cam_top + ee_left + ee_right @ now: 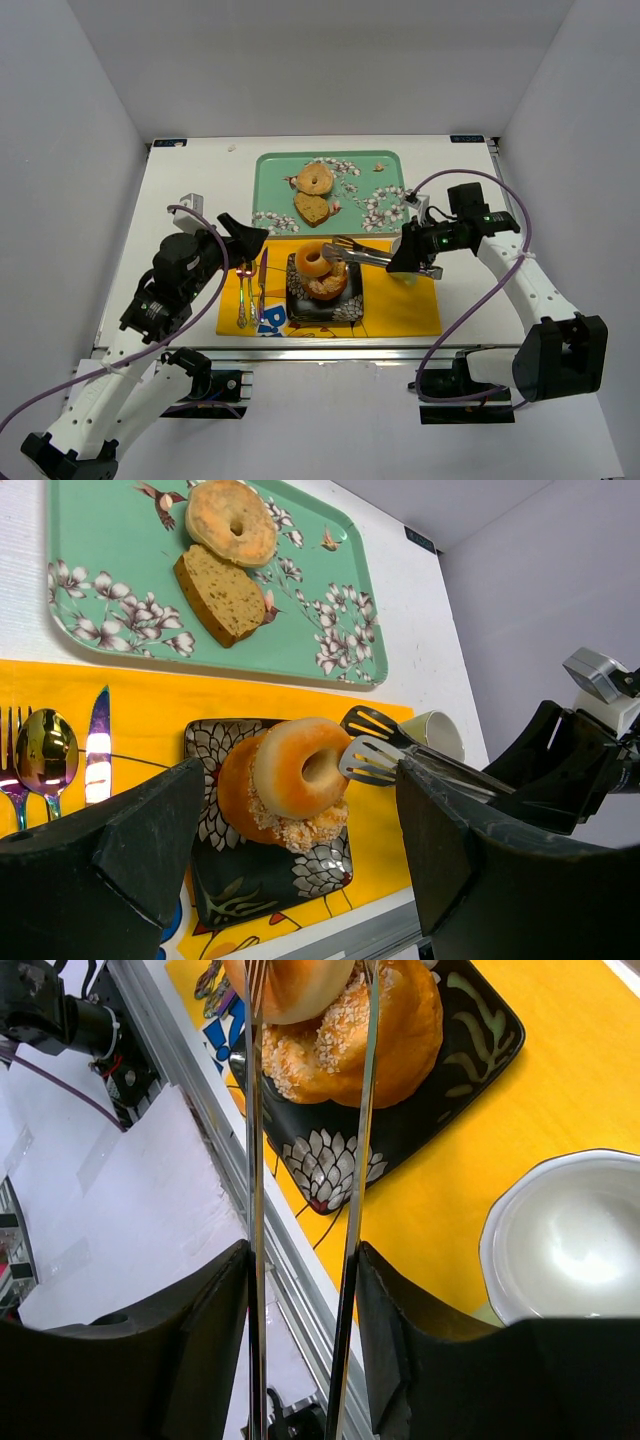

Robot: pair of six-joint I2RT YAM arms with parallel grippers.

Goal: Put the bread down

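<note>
A plain bagel (312, 261) leans tilted on a crumb-coated bread (328, 287) on the black floral plate (345, 310), which sits on the yellow placemat. My right gripper (410, 255) is shut on metal tongs (360, 253), whose tips straddle the bagel's right side. In the right wrist view the tong arms (255, 1160) run between my fingers (200, 1340) to the bagel (290, 985). My left gripper (245, 240) is open and empty, hovering left of the plate; in its view the bagel (290, 770) and the tong tips (375, 755) lie between the fingers (100, 860).
A green floral tray (270, 170) behind the placemat holds another bagel (315, 180) and a bread slice (311, 208). A fork, spoon (45, 750) and knife (98, 750) lie left of the plate. A white cup (580, 1240) stands right of the plate, under my right gripper.
</note>
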